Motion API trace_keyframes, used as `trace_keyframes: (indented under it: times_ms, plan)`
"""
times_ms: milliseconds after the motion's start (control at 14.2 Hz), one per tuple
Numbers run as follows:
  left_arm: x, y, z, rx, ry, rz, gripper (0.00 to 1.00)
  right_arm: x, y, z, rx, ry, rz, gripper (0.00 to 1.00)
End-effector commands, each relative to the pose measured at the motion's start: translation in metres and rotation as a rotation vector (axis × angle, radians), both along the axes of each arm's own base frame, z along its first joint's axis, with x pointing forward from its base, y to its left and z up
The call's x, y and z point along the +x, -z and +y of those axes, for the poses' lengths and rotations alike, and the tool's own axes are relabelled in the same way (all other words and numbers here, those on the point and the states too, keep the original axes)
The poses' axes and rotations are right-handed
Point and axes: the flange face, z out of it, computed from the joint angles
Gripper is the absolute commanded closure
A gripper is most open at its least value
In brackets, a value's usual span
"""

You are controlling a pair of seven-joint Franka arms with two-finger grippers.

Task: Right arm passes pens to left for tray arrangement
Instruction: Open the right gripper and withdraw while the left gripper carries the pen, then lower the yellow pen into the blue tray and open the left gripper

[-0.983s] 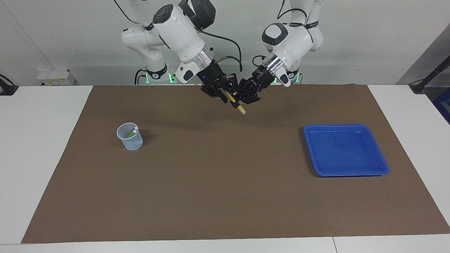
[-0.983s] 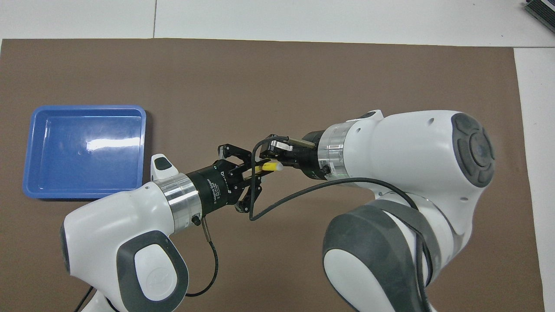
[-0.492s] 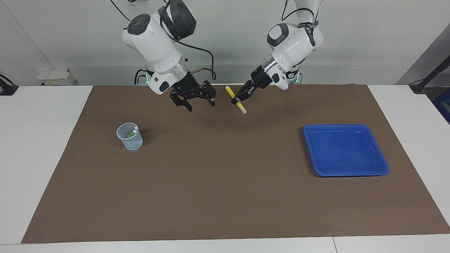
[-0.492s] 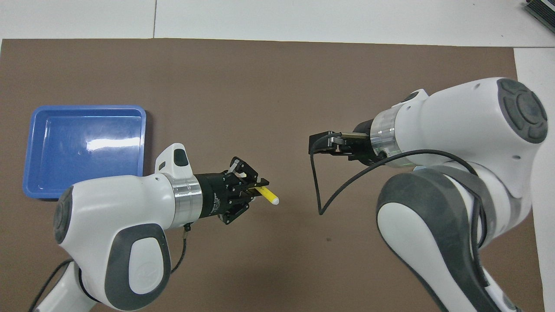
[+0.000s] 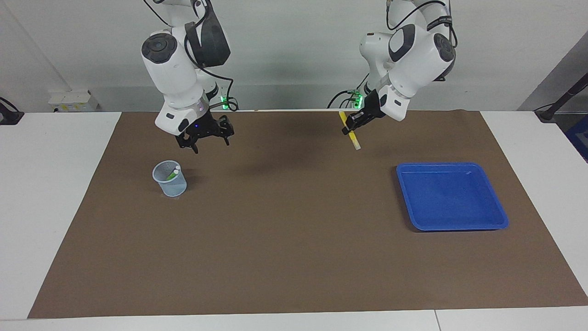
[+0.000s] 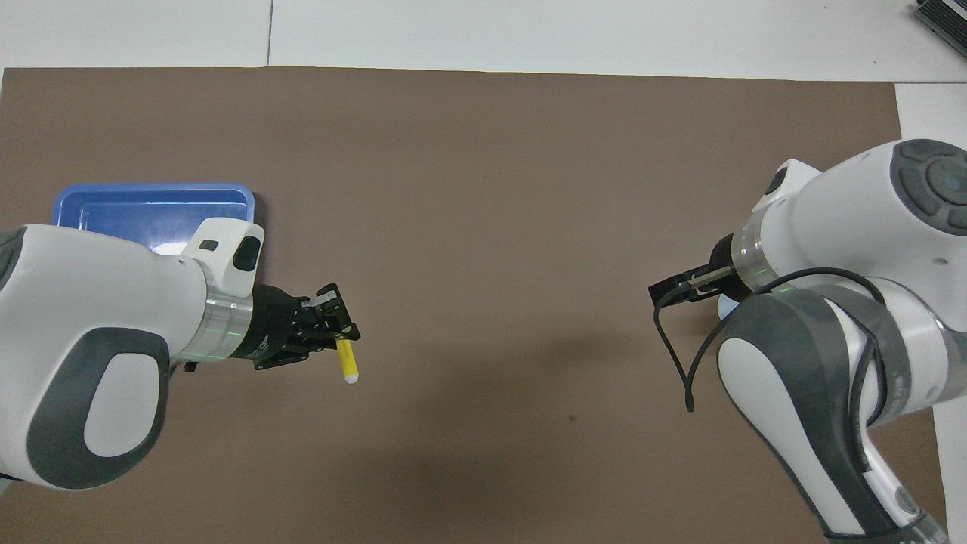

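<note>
Now the left gripper, in the upper right of the facing view, is clamped on the yellow pen, which hangs slanted below the fingers with its pale end lowest, up in the air over bare brown mat. The blue tray sits at right of centre in that view, lower in the frame than the pen and apart from it; it looks empty. In my judgement the step in hand is carrying the pen to the tray, and doing it well means bringing the gripper over the tray's middle, turning the pen closer to level and lowering it inside the raised rim before letting go, so that it does not bounce or roll out; laying it along one side would leave room for the others. The right gripper, at upper left of the facing view, has its fingers spread and holds nothing; it hovers high up and to one side of the pale mesh cup, where a green pen shows. Between cup and tray the mat lies open, so each arm has free room, and the tray sits well inside the mat's edges. In the overhead view the left arm covers part of the tray.
</note>
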Motion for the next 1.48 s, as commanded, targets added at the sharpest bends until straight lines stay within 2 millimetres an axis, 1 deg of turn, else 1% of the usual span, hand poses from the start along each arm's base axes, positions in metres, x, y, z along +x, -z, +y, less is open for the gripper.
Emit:
trace_keyframes:
  times_ms: [0, 70, 140, 211, 281, 421, 492, 632, 702, 773, 843, 913, 1124, 1194, 1335, 1405]
  plan:
    - [0.004, -0.001, 0.024, 0.113, 0.179, -0.039, 1.0, -0.017, 0.024, -0.046, -0.04, -0.131, 0.007, 0.0]
    - [0.005, 0.001, 0.03, 0.159, 0.227, -0.059, 1.0, -0.016, 0.035, -0.066, -0.05, -0.165, 0.013, 0.0]
    - [0.009, 0.002, 0.043, 0.201, 0.256, -0.069, 1.0, -0.017, 0.043, -0.079, -0.053, -0.191, 0.019, 0.0]
    - [0.01, 0.004, 0.054, 0.241, 0.292, -0.075, 1.0, -0.017, 0.052, -0.083, -0.054, -0.202, 0.025, 0.02]
    - [0.012, 0.004, 0.064, 0.277, 0.334, -0.087, 1.0, -0.018, 0.059, -0.088, -0.064, -0.201, 0.026, 0.08]
    - [0.018, 0.007, 0.09, 0.33, 0.395, -0.099, 1.0, -0.014, 0.074, -0.092, -0.098, -0.217, 0.011, 0.16]
    - [0.021, 0.009, 0.101, 0.355, 0.435, -0.106, 1.0, -0.01, 0.082, -0.094, -0.093, -0.209, 0.009, 0.19]
    - [0.033, 0.022, 0.126, 0.375, 0.465, -0.1, 1.0, -0.006, 0.093, -0.108, -0.086, -0.163, 0.011, 0.19]
    - [0.038, 0.023, 0.131, 0.375, 0.468, -0.11, 1.0, -0.005, 0.099, -0.111, -0.085, -0.124, 0.019, 0.2]
    - [0.047, 0.03, 0.135, 0.374, 0.469, -0.107, 1.0, -0.004, 0.106, -0.115, -0.085, -0.065, 0.03, 0.2]
    - [0.055, 0.037, 0.134, 0.379, 0.475, -0.108, 1.0, -0.002, 0.111, -0.117, -0.085, -0.019, 0.032, 0.2]
    - [0.061, 0.044, 0.14, 0.391, 0.47, -0.108, 1.0, -0.003, 0.116, -0.118, -0.084, 0.003, 0.043, 0.2]
    - [0.078, 0.064, 0.142, 0.401, 0.466, -0.136, 1.0, -0.002, 0.117, -0.119, -0.085, 0.055, 0.043, 0.25]
    - [0.083, 0.07, 0.148, 0.409, 0.458, -0.14, 1.0, -0.002, 0.118, -0.118, -0.084, 0.072, 0.046, 0.29]
    - [0.09, 0.083, 0.153, 0.429, 0.463, -0.146, 1.0, -0.003, 0.117, -0.119, -0.081, 0.078, 0.054, 0.47]
    - [0.094, 0.09, 0.153, 0.43, 0.464, -0.151, 1.0, -0.003, 0.117, -0.119, -0.079, 0.081, 0.056, 0.52]
